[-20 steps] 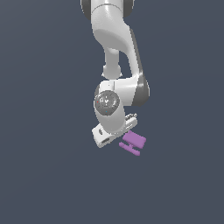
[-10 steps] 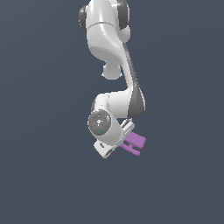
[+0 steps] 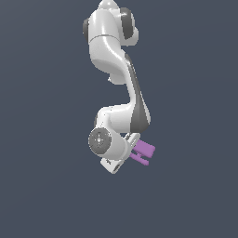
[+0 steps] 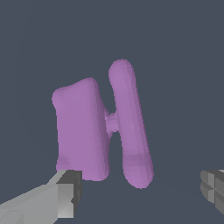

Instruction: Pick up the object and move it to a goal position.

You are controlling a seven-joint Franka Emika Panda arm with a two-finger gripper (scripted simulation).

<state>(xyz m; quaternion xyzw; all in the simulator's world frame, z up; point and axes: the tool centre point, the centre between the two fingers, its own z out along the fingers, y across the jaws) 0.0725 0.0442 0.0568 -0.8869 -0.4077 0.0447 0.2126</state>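
Progress looks early: the purple H-shaped object (image 4: 103, 131) is not yet grasped, by my reading. In the wrist view the jaws stand wide apart, one fingertip (image 4: 68, 192) just at the slab's lower corner, the other (image 4: 214, 188) well off to the far side of the thin bar, so they hold nothing. In the exterior view the object (image 3: 143, 152) sits just beside the gripper (image 3: 132, 148), on the exterior view's right. No surface or goal marker is visible. Closing on the piece, lifting and carrying all remain.
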